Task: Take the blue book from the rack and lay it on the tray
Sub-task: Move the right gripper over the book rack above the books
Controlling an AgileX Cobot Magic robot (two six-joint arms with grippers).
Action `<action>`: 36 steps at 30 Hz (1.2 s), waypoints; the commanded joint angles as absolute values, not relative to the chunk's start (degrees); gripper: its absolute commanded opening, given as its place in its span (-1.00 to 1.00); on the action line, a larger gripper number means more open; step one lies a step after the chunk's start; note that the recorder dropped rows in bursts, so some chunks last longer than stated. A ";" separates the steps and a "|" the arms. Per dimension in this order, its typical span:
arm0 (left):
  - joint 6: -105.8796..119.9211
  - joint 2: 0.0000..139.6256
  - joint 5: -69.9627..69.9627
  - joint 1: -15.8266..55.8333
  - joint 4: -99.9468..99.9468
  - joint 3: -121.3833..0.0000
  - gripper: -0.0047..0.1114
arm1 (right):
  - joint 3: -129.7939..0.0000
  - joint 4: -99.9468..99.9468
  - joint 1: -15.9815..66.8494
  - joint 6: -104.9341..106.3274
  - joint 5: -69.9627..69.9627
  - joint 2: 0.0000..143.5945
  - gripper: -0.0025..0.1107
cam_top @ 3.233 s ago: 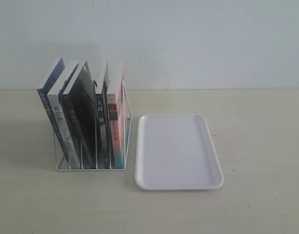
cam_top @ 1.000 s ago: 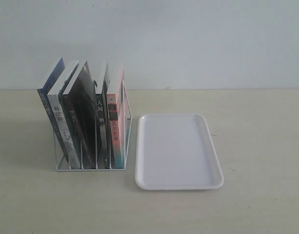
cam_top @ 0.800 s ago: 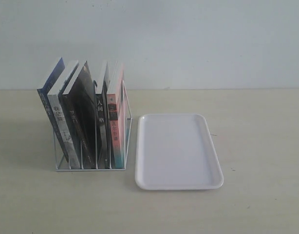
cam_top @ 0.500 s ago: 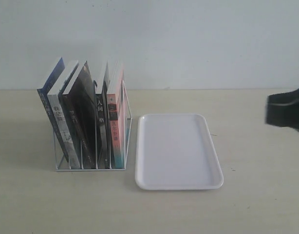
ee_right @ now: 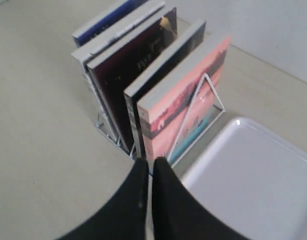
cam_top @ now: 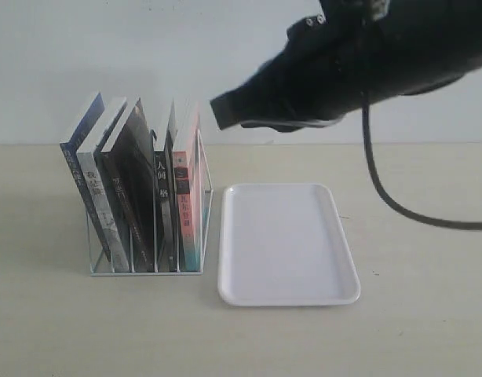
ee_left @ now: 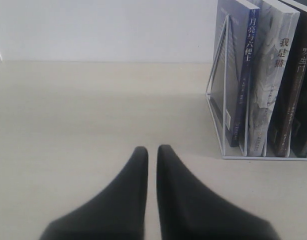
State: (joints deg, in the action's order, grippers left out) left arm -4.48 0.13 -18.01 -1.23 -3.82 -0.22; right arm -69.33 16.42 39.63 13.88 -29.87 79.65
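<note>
Since 0.5 s ago the right arm (cam_top: 351, 55) has swept in from the right edge of the exterior view and now hangs high over the tray (cam_top: 284, 243), its tip aimed toward the rack (cam_top: 147, 272); nothing on the table has shifted. From the right wrist view I see its jaws pressed together, holding nothing and touching nothing, well above the pink-and-teal book (ee_right: 188, 90). The left arm (ee_left: 183, 200) sits low over bare table beside the rack's open end, its jaws all but together with only a thin slit between them, also empty. The blue book (cam_top: 78, 181) stands in the end slot farthest from the tray, leaning, with the pale grey book (cam_top: 100, 188) just beside it. My worry is that position: if I go in with the right arm I must cross the 4 other books, and a low pass could clip their top edges or nudge the light wire rack along the table. With the jaws together I cannot take the spine at all, so they must part before I descend. Pulling a leaning book could drag its neighbour up too, or tip the rack toward the tray. The left arm looks closer to that slot.
</note>
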 commanded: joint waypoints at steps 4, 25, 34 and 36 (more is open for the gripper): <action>-4.26 0.00 -17.56 -0.77 -3.98 0.00 -0.81 | -81.04 13.76 44.68 13.59 -39.38 86.36 -0.91; -4.26 0.00 -17.56 -0.77 -3.98 0.00 -0.81 | -116.31 -13.72 50.27 -20.65 -66.52 111.52 -0.91; -4.26 0.00 -17.56 -0.77 -3.98 0.00 -0.81 | -116.66 -19.71 49.51 -30.38 -59.72 112.71 -0.05; -4.26 0.00 -17.56 -0.77 -3.98 0.00 -0.81 | -116.66 -17.94 47.62 -32.65 -59.50 112.71 -0.05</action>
